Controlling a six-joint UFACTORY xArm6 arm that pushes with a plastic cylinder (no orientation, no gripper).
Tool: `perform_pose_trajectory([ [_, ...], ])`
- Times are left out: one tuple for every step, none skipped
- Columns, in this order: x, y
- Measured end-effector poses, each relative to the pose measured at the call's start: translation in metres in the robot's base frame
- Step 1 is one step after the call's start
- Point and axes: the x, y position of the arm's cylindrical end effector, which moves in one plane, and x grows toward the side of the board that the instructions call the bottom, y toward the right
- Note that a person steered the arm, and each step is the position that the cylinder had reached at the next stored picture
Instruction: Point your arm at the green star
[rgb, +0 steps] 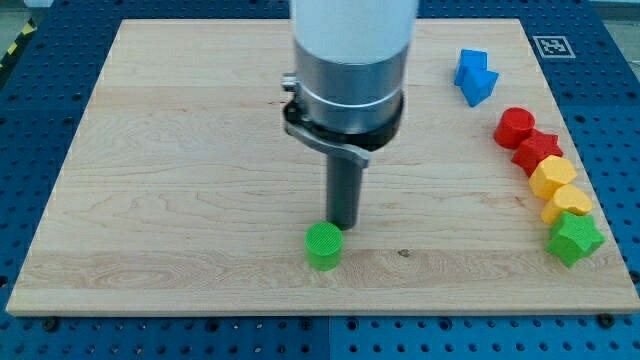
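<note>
The green star (574, 237) lies near the board's right edge, at the lower end of a column of blocks. My tip (344, 226) is far to its left, near the board's lower middle. It stands just above and to the right of a green cylinder (323, 246), close to it or touching it. The arm's silver body hangs over the board's upper middle.
Above the green star a column runs up the right edge: a yellow block (567, 203), another yellow block (548, 177), a red star (536, 148) and a red cylinder (514, 126). Blue blocks (475, 76) sit at the upper right. The wooden board (180, 150) lies on a blue perforated table.
</note>
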Motion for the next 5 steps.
perform_pose_trajectory([
  [0.000, 0.033],
  [0.006, 0.059],
  [0.029, 0.080],
  [0.031, 0.082],
  [0.031, 0.082],
])
